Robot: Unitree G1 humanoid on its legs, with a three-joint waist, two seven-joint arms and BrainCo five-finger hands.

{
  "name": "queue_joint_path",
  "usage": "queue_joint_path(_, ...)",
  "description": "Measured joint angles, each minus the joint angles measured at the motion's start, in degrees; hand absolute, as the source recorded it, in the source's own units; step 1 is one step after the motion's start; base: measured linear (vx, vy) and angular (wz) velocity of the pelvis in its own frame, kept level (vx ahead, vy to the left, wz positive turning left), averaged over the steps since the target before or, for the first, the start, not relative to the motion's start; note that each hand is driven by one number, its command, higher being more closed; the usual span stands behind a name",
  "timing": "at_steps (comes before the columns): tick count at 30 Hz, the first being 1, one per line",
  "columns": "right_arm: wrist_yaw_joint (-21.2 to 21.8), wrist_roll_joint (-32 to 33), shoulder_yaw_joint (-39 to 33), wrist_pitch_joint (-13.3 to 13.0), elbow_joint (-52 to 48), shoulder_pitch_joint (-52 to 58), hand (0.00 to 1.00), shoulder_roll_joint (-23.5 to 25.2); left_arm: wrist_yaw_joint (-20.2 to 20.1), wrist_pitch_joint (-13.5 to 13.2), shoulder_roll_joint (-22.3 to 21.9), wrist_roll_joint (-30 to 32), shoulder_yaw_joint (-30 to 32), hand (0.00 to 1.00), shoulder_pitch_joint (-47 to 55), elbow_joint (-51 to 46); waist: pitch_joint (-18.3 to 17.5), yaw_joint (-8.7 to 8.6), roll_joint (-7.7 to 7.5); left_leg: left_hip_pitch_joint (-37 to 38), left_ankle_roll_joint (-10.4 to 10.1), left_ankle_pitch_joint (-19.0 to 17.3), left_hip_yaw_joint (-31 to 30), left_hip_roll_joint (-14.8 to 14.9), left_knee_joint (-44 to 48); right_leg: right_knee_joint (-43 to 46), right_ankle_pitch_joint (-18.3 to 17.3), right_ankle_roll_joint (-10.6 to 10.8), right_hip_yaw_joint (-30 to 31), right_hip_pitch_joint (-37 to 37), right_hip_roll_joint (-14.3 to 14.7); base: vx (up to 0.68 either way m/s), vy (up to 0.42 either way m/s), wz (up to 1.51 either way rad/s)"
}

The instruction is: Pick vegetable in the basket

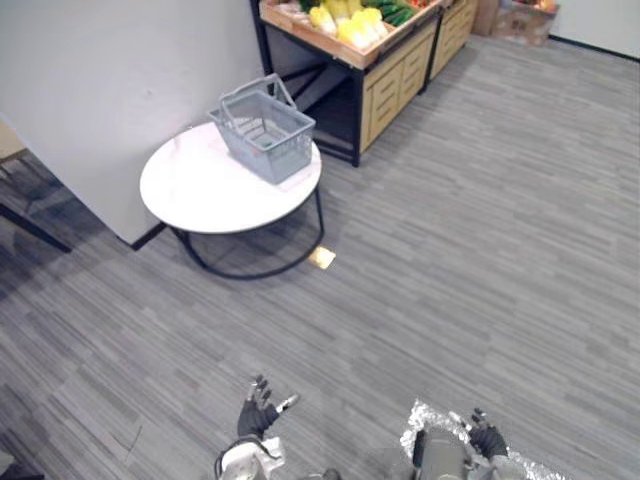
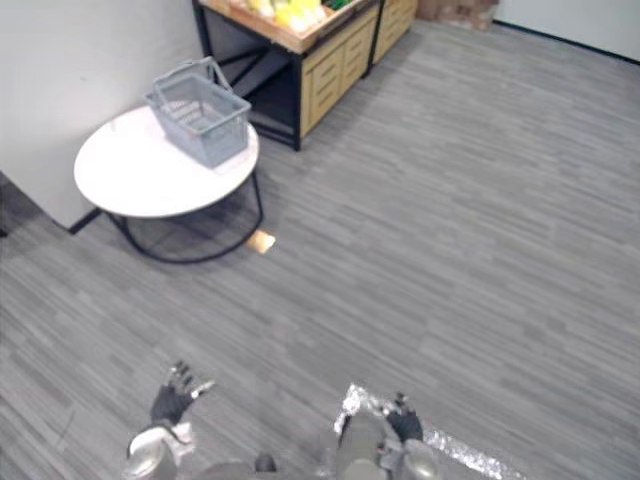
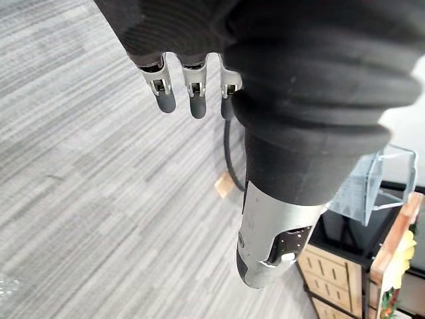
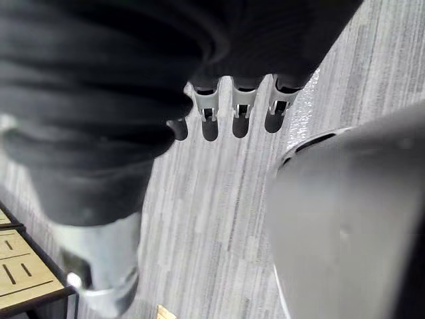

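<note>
Sitting on the round white table [image 1: 190,190] at upper left, the grey shopping basket [image 1: 265,130] is near the wooden stand [image 1: 390,70] at the top edge, where the yellow and green vegetables [image 1: 350,20] lie. Along the bottom edge, the left hand [image 1: 258,412] has its fingers spread and the right hand [image 1: 487,440] has its fingers spread too.

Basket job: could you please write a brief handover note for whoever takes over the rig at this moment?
The left robot hand is open and empty, well above the floor; the right robot hand likewise.
The grey basket stands on the round white table.
The yellow vegetables and green vegetables lie on the wooden stand beyond it.
Done: nothing visible yet.
Left: reach the stand, take a vegetable, place it in the basket.
</note>
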Motion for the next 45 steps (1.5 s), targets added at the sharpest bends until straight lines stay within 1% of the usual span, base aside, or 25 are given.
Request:
queue_joint_path(2, -0.04, 0.00, -1.14, 0.01, -1.64, 0.46, 0.00, 0.60, 0.06, -0.10, -0.55, 0.00, -1.57, 0.00, -0.40, -2.10, 0.27, 0.21, 0.83, 1.14, -3.44, -3.09, -0.23, 2.57, 0.14, -14.09, 1.42, 1.50, -1.09, 0.06, -0.23, 0.29, -0.260, 0.27)
queue_joint_path(5, -0.12, -0.03, -1.94, 0.19, -1.78, 0.78, 0.00, 1.14, 0.83, 0.01, -2.15, 0.01, -1.65, 0.00, -0.61, -2.41, 0.37, 1.64, -0.07, 2.40, -7.51, -7.60, -0.29, 5.74, 2.30, -28.63, 4.52, 3.26, -0.38, 0.08, -1.97, 0.30, -0.358, 0.01)
queue_joint_path(7, -0.09, -0.04, -1.76, 0.27, -2.25, 1.42, 0.00, 1.49, 1.20, 0.38, -2.97, -0.01, -1.58, 0.00, -0.55, -3.72, 0.12, 1.71, -0.90, 4.12, -10.55, -10.72, -1.27, 7.28, 3.32, -26.28, 6.91, 4.44, 0.85, -0.66, -2.89, 0.46, -0.566, 0.09)
queue_joint_path(8, -0.11, -0.07, -1.66, 0.28, -2.92, 1.42, 0.00, 0.59, 1.30, 0.72, -3.96, 0.00, -1.34, 0.00, -0.80, -4.76, -0.49, 1.04, 0.36, 4.99, -10.79, -12.00, -2.62, 9.83, 2.82, -19.85, 7.69, 4.81, 0.71, -2.62, -1.63, 0.48, -0.463, 0.26)
queue_joint_path(9, -0.14, -0.11, -1.63, 0.29, -3.78, 1.51, 0.00, -0.54, 1.21, 0.80, -5.61, 0.00, -2.07, 0.00, -0.98, -5.69, -1.18, 1.20, 2.23, 4.82, -9.10, -10.71, -4.80, 11.04, 3.09, -15.17, 3.28, 3.65, -0.51, -4.37, -0.43, 0.49, -0.439, 0.22)
queue_joint_path(11, -0.11, -0.23, -1.62, 0.44, -3.62, 0.35, 0.00, -1.37, 1.23, 0.83, -7.45, -0.02, -2.85, 0.00, -1.13, -7.18, -1.47, 1.07, 3.53, 1.81, -10.11, -4.34, -8.07, 12.57, 7.78, -11.94, 0.22, 1.46, -2.27, -4.39, 0.21, 0.49, -0.461, 0.32)
queue_joint_path(14, -0.08, -0.47, -0.22, 1.08, -3.25, 0.83, 0.00, -1.23, 1.51, 0.80, -7.39, -2.50, -3.44, 0.00, -1.18, -7.68, -0.92, 0.34, 3.24, -7.82, -12.63, 8.45, -13.05, 15.30, 27.30, -15.07, -3.64, -0.71, -7.80, 4.12, 0.58, 0.47, -0.393, 0.57)
queue_joint_path(15, -0.07, -0.41, 0.72, 1.08, -3.21, 0.67, 0.00, -1.52, 1.57, 0.81, -7.37, -3.95, -3.68, 0.00, -1.16, -7.64, -0.80, 0.79, 3.18, -11.34, -13.23, 8.66, -12.95, 15.56, 34.75, -17.38, -3.91, -1.12, -8.67, 6.80, 0.80, 0.49, -0.326, 0.42)
queue_joint_path(16, -0.06, -0.33, 0.98, 1.01, -3.24, 0.47, 0.00, -1.99, 1.55, 0.82, -7.36, -4.76, -4.00, 0.00, -0.86, -7.64, -0.76, 1.31, 3.13, -15.89, -12.96, 7.89, -11.11, 15.41, 42.37, -20.92, -3.82, -1.02, -9.80, 10.58, 1.28, 0.38, -0.228, 0.26)
queue_joint_path(19, -0.14, -0.11, 1.89, 0.82, -3.37, 0.77, 0.00, -2.03, 1.37, 0.83, -7.34, -6.11, -4.16, 0.00, 0.98, -8.48, -0.54, 1.63, 2.77, -21.21, -11.01, 3.67, -5.02, 14.81, 45.20, -27.72, -3.61, -0.66, -12.64, 19.46, 2.11, 0.36, -0.133, 0.30)
queue_joint_path(23, -0.23, 0.28, 4.12, 0.17, -5.14, 0.34, 0.00, -2.16, 1.54, 0.82, -7.29, -6.33, -4.21, 0.00, 2.25, -9.99, -0.35, 3.22, 2.67, -27.47, -8.59, 1.64, -0.03, 10.91, 30.26, -33.40, -2.84, 0.67, -13.93, 25.31, 2.22, 0.34, 0.067, 0.04)
queue_joint_path(25, -0.09, 0.25, 5.88, -0.04, -7.43, 0.86, 0.00, -2.33, 1.83, 0.81, -7.27, -6.44, -4.15, 0.00, 2.57, -11.27, -0.32, 3.83, 2.67, -27.75, -6.97, 8.28, -2.96, 7.16, 9.63, -35.84, -3.27, 3.26, -13.81, 28.12, 1.56, 0.38, 0.283, -0.13)
queue_joint_path(26, -0.11, 0.24, 6.41, -0.04, -8.08, 0.96, 0.00, -2.43, 1.83, 0.76, -7.30, -6.44, -4.16, 0.00, 2.78, -11.79, -0.32, 4.26, 2.86, -27.28, -6.72, 10.30, -4.27, 6.95, 4.91, -36.00, -3.97, 4.71, -13.38, 28.72, 1.54, 0.36, 0.315, -0.26)
queue_joint_path(27, -0.18, 0.20, 6.96, -0.14, -8.48, 1.16, 0.00, -2.73, 1.90, 0.74, -7.22, -6.43, -4.11, 0.00, 3.25, -11.95, -0.29, 4.66, 3.26, -27.05, -5.83, 16.20, -5.15, 6.88, 3.24, -36.13, -5.00, 6.74, -12.92, 30.09, 1.47, 0.32, 0.226, -0.04)
queue_joint_path(28, -0.27, 0.18, 8.08, 0.02, -8.73, 1.12, 0.00, -1.62, 2.39, 0.77, -6.63, -6.43, -3.85, 0.00, 2.33, -12.14, -0.58, 4.55, 0.70, -26.87, -4.86, 14.92, -3.72, 4.64, 4.23, -37.10, -5.03, 6.37, -12.05, 30.84, -0.27, 0.47, 0.285, 0.03)
queue_joint_path(29, -0.08, 0.16, 9.67, -0.17, -9.82, 0.91, 0.00, -0.63, 3.03, 0.46, -6.52, -6.44, -2.69, 0.00, 1.82, -14.26, 0.45, 5.10, -1.57, -27.92, -4.08, 12.03, -2.21, 4.21, 7.33, -37.89, -3.64, 6.45, -10.55, 30.94, -0.69, 0.39, 0.167, 0.01)
queue_joint_path(30, -0.05, 0.16, 10.04, -0.16, -10.30, 0.69, 0.00, -0.07, 3.16, 0.40, -6.50, -6.44, -2.38, 0.00, 1.78, -14.90, 0.75, 5.97, -2.30, -28.73, -3.93, 10.02, -1.65, 4.44, 9.87, -38.56, -2.57, 6.75, -10.28, 31.14, -0.90, 0.36, 0.143, -0.38)
queue_joint_path(31, -0.04, 0.16, 10.31, -0.24, -10.62, 0.19, 0.00, 0.69, 3.57, 0.52, -6.45, -6.43, -2.28, 0.00, 2.13, -15.04, 0.70, 6.91, -2.56, -29.69, -3.28, 7.28, -0.55, 5.41, 14.88, -39.89, 0.77, 7.53, -8.36, 31.90, -0.84, 0.35, 0.170, -0.47)
queue_joint_path(34, 0.03, 0.16, 10.26, -0.43, -9.22, 0.00, 0.00, 0.56, 3.78, 0.61, -6.53, -6.39, -2.53, 0.00, 3.13, -15.19, -0.58, 6.38, -2.67, -27.98, -2.34, 2.83, 0.71, 4.94, 16.67, -37.24, 6.27, 8.33, -3.87, 31.27, -2.20, 0.37, 0.245, -0.25)
queue_joint_path(36, -0.08, 0.04, 8.87, -0.21, -5.05, 0.12, 0.00, 0.39, 3.96, 0.68, -5.60, -6.28, -3.61, 0.00, 3.14, -15.17, -1.30, 5.98, -3.70, -22.97, -1.67, 1.49, 1.83, 2.37, 12.43, -19.36, 9.53, 6.82, 0.61, 23.16, -6.16, 0.34, 0.263, -0.11)
queue_joint_path(38, -0.10, -0.10, 7.99, 0.03, -2.17, 0.92, 0.00, 0.49, 4.01, 0.75, -4.67, -6.22, -4.83, 0.00, 3.21, -15.24, -1.26, 4.56, -3.50, -16.92, -1.04, 0.58, 1.73, 1.26, 8.66, -2.74, 19.59, 4.80, 4.67, 15.68, -7.69, 0.34, 0.229, 0.07)
queue_joint_path(40, -0.05, -0.24, 7.47, 0.07, -1.78, 1.60, 0.00, 0.26, 4.10, 0.87, -2.83, -6.20, -4.92, 0.00, 3.32, -15.28, -1.08, 3.40, -3.43, -11.20, -0.27, -0.21, 1.12, 0.77, 6.37, 14.29, 15.18, 2.22, 6.97, 8.86, -6.56, 0.43, 0.162, 0.20)
queue_joint_path(41, -0.14, -0.27, 7.20, 0.15, -1.59, 2.10, 0.00, -0.05, 4.06, 0.89, -1.92, -5.96, -5.04, 0.00, 3.38, -15.42, -1.08, 2.78, -3.53, -6.48, -0.03, -0.36, 0.65, 0.46, 3.96, 20.46, 10.08, 1.55, 6.90, 5.00, -3.84, 0.43, 0.077, 0.20)
queue_joint_path(43, 0.00, -0.14, 6.36, 0.05, -2.13, 2.67, 0.00, 0.34, 3.96, 0.88, -1.96, -5.96, -5.30, 0.00, 2.82, -15.70, -0.98, 2.50, -3.38, -3.24, 0.14, -0.48, -0.42, 0.44, 2.22, 20.18, 4.53, 0.19, 4.56, -0.04, -0.81, 0.40, 0.005, 0.35)
queue_joint_path(45, -0.03, -0.22, 5.09, -0.14, -3.16, 2.67, 0.00, 0.54, 3.91, 0.90, -2.15, -5.96, -5.90, 0.00, 2.67, -15.76, -0.80, 2.17, -3.12, -1.70, 0.19, -1.03, -1.74, 0.57, 1.89, 15.08, 2.33, -0.56, 1.88, -2.93, 0.26, 0.33, -0.090, 0.52)
